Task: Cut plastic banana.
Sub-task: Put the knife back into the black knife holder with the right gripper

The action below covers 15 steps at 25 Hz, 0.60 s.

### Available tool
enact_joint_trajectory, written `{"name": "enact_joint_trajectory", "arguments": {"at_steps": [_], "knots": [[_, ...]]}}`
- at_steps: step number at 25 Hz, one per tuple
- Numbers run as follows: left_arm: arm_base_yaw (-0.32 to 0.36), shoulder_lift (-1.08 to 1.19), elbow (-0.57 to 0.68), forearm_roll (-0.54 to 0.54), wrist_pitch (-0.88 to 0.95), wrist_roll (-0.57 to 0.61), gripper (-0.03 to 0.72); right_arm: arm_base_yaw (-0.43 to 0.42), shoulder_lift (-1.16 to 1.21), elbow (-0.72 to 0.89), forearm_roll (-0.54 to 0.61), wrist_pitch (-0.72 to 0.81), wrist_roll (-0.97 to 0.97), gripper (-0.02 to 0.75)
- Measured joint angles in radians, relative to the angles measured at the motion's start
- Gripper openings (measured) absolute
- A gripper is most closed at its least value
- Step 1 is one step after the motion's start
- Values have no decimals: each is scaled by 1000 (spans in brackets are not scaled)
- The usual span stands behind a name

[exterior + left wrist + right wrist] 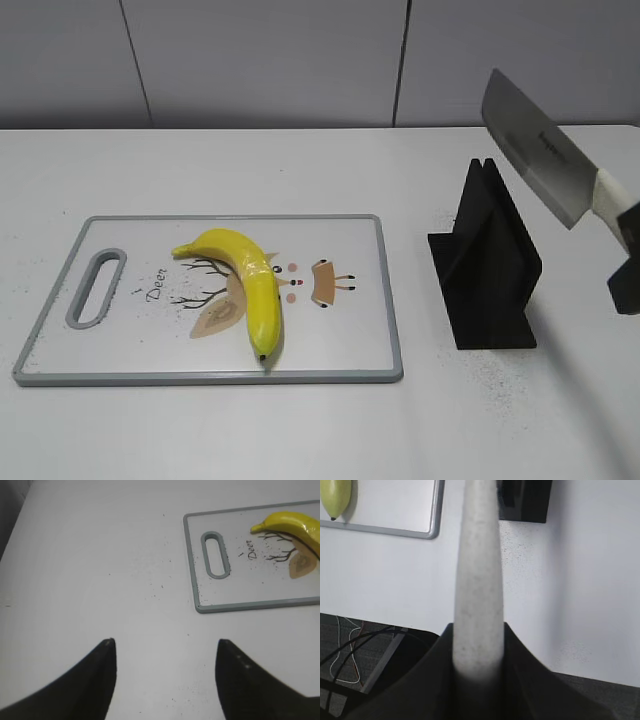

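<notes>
The glossy yellow plastic banana lies whole on the white cutting board, over its tan deer drawing. It also shows in the left wrist view and its tip in the right wrist view. My right gripper is shut on the white handle of a cleaver, held in the air above and right of the black knife stand, blade pointing up-left. My left gripper is open and empty over bare table, left of the board; it is out of the exterior view.
The black knife stand sits right of the board on the white table; its base shows in the right wrist view. Dark specks dot the tabletop. The table's front edge, with cables on the floor, shows below the right gripper.
</notes>
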Motion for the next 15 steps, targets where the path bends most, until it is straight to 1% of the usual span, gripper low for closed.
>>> {"name": "enact_joint_trajectory", "arguments": {"at_steps": [3,8,12,15], "knots": [[0,-71,24,-6,3,0,583,0,-24,24,-13,-1,28,160],[0,-79,68,-8,0,-2,583,0,-27,61,-38,-20,62,160],[0,-79,101,-11,-90,-3,583,0,-22,64,-59,-73,73,160],[0,-79,115,-13,-113,-4,583,0,-3,64,-63,-115,76,160]]}}
